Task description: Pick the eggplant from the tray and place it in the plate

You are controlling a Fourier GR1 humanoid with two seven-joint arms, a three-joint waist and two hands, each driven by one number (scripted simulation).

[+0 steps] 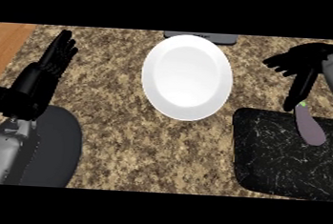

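Head view: right hand (303, 68) hangs open-fingered above the eggplant (310, 125); left hand (57, 55) rests open.

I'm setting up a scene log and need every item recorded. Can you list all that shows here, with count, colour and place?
Round white plate: one, white, middle of the counter, nothing on it.
Black speckled tray: one, black with white flecks, right side of the counter.
Purple eggplant with green stem: one, purple, lying on the tray's upper part.
Dark grey flat object: one, grey, behind the plate, partly hidden.
Mottled brown stone counter: one, brown and beige, with a wooden strip at the far left.
Left hand: one, black, open, resting at the left, fingers up.
Right hand: one, black, open, above the eggplant's stem end.
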